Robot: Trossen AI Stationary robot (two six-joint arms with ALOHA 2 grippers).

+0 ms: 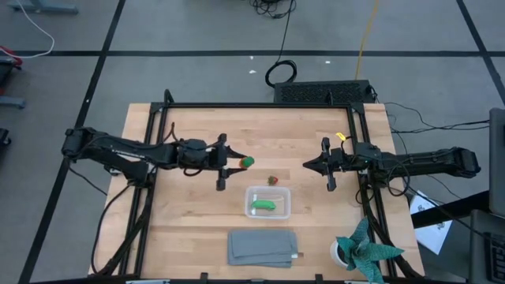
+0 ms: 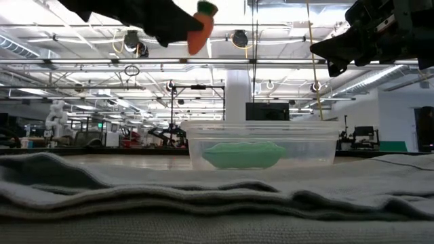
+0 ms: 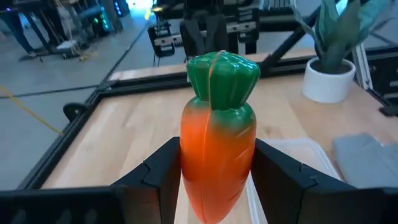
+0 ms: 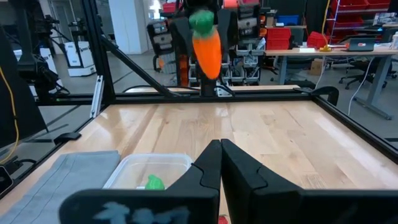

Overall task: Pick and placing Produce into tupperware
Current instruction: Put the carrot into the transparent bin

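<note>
So the left gripper (image 3: 217, 186) has its fingers (image 3: 155, 177) clamped on the lower, tapered half of the carrot (image 3: 217, 149), one finger on each flank. In the left wrist view the carrot stands with its long axis running straight out between the fingers, green top pointing away from the wrist. From the low view it hangs well clear of the bench (image 1: 197, 126), orange tip angled down, green top up.

What the next move hinges on, I'd say: the tupperware (image 1: 267, 203) isn't under the carrot yet. From above, the carrot (image 1: 245, 162) sits up and to the left of the container, near it but not over the rim. So the left arm has to carry it toward the front edge of the bench and a bit toward the right arm's side before letting go. The container is a good deal wider than the carrot is long, though lining the carrot up with the container's long side probably helps.

The green pod (image 1: 263, 205) is already lying inside the tupperware. The small dark reddish piece (image 1: 273, 181) sits on the bench just beside the container's far edge, between it and the carrot.

The right gripper (image 1: 314, 165) hovers off to the right, fingers pressed together and holding nothing. The left is clearly the closer one.
</note>
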